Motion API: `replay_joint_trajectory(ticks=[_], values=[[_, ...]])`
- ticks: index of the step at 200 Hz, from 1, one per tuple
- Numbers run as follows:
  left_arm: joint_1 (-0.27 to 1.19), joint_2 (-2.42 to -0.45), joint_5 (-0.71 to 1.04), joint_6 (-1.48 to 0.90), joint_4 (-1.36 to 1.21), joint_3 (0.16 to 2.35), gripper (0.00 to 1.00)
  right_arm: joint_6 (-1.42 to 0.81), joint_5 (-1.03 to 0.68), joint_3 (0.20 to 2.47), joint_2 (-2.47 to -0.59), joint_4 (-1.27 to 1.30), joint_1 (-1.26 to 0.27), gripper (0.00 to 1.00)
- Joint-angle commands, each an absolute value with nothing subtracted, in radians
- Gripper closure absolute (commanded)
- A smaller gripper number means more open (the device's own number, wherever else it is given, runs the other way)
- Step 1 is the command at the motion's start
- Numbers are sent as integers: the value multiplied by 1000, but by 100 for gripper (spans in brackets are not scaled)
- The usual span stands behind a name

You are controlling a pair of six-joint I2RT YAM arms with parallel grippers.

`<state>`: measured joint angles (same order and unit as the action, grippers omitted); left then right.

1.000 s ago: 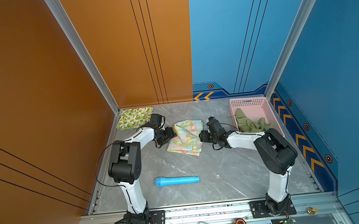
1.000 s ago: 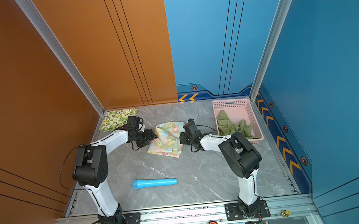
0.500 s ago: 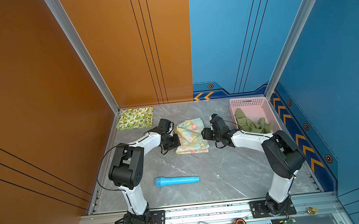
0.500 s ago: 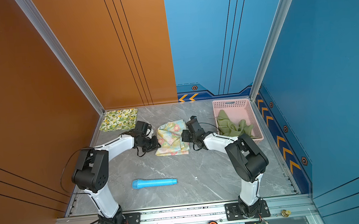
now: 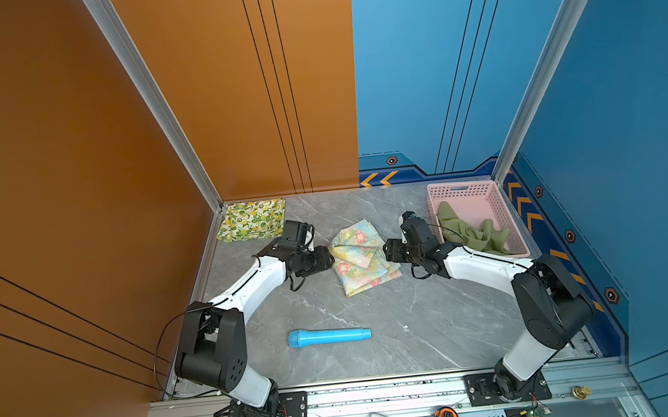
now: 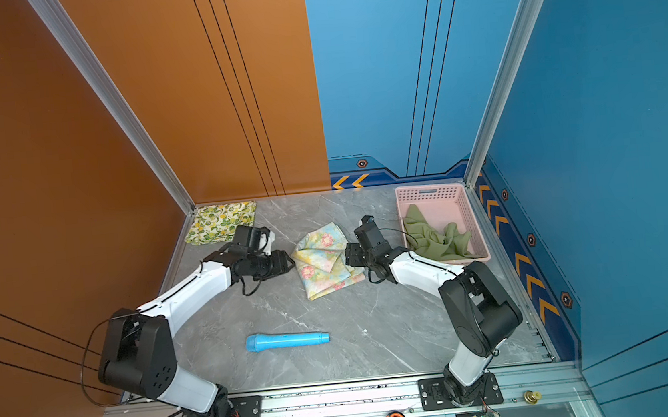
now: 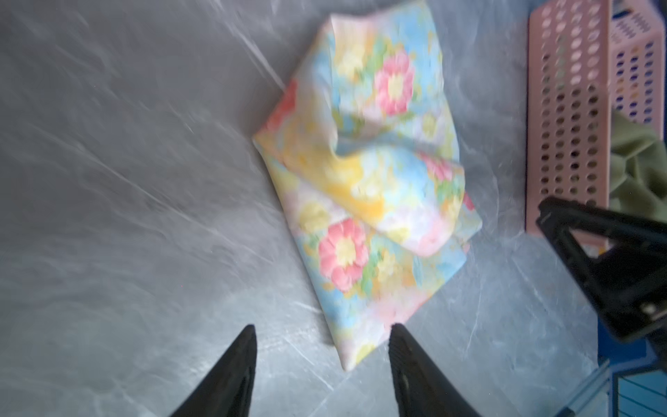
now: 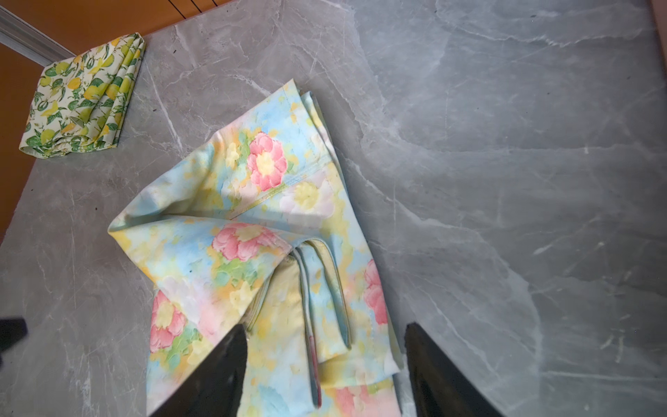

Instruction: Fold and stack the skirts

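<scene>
- Floral skirt (image 5: 364,256): centre of both top views, flanked by both grippers, long axis from upper centre down toward lower right.
- Left gripper (image 5: 327,260): just beside its left edge, jaws spread, gripping nothing.
- Right gripper (image 8: 325,326): jaws wide, straddling the right edge from above; judged nearer for a pinch.
- Loosely folded, layers offset, one flap puffed, outline not square.
- Lemon skirt (image 5: 252,219): folded, upper left corner of table.
- Olive skirt (image 5: 472,233): crumpled in pink basket (image 5: 490,198), upper right.
</scene>
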<state>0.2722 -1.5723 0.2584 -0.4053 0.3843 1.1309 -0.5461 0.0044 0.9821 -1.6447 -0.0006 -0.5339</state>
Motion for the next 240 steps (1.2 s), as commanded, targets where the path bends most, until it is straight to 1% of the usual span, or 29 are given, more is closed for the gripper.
replay_joint_trajectory(ticks=[1, 25, 47, 61, 97, 128, 173, 180, 185, 219, 231, 240], values=[[269, -1612, 216, -126, 395, 1238, 41, -523, 3, 958, -1608, 0, -556, 30], [276, -1655, 216, 135, 400, 1288, 40, -522, 4, 945, -1589, 10, -571, 30], [294, -1668, 225, 366, 405, 1264, 39, -519, 7, 930, -1571, 25, -575, 30], [304, -1686, 216, 461, 410, 1255, 39, -518, 8, 923, -1566, 40, -577, 30], [355, -1726, 230, 582, 430, 1268, 39, -518, 16, 922, -1572, 55, -574, 30], [425, -1810, 127, 678, 506, 1324, 40, -517, 25, 926, -1581, 58, -572, 30], [489, -1897, 24, 753, 509, 1360, 45, -506, 43, 909, -1574, 61, -562, 29], [499, -1911, 1, 762, 499, 1363, 47, -509, 43, 903, -1571, 65, -560, 29], [506, -1920, -21, 766, 482, 1365, 51, -510, 42, 899, -1569, 68, -556, 29], [531, -1974, -168, 768, 359, 1382, 78, -514, 47, 884, -1553, 71, -549, 29], [516, -1964, -150, 734, 343, 1399, 84, -510, 51, 881, -1546, 67, -548, 29], [498, -1952, -104, 698, 339, 1415, 88, -506, 55, 877, -1543, 63, -547, 29]])
